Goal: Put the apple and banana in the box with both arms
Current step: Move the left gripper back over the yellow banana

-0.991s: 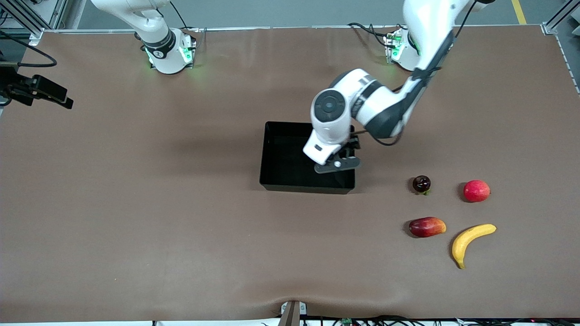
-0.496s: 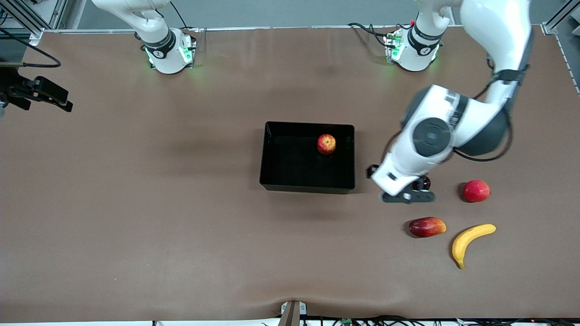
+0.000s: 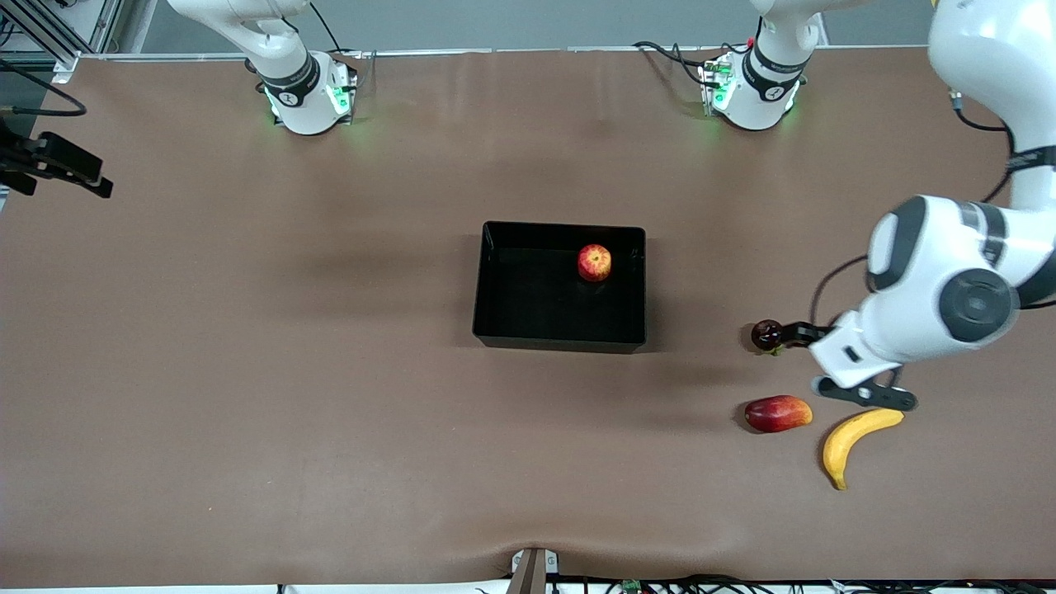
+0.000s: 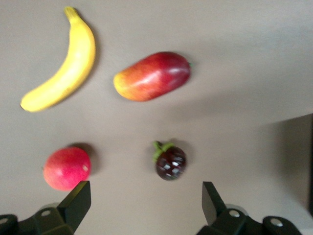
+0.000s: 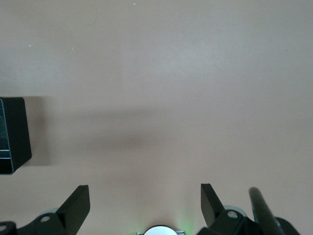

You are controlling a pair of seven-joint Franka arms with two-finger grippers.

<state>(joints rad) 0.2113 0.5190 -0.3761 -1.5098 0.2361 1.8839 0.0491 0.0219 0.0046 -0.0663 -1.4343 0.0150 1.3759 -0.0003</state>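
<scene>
The apple (image 3: pixel 594 262) lies in the black box (image 3: pixel 528 330), near the wall toward the robots' bases. The banana (image 3: pixel 858 440) lies on the table toward the left arm's end, nearer the front camera than the box; it also shows in the left wrist view (image 4: pixel 63 76). My left gripper (image 4: pixel 144 203) is open and empty, hanging over the table between a pinkish-red round fruit (image 4: pixel 67 168) and a small dark fruit (image 4: pixel 170 163). My right gripper (image 5: pixel 144 200) is open and empty, waiting over bare table by its base. A box corner (image 5: pixel 12 134) shows in its view.
An elongated dark-red fruit with an orange tip (image 3: pixel 777 413) lies beside the banana. The small dark fruit (image 3: pixel 767 334) lies farther from the front camera. The left arm's hand (image 3: pixel 858 359) hides the pinkish-red round fruit in the front view.
My left arm has swung from over the box to over the fruits at its end of the table. The apple is left lying in the box.
</scene>
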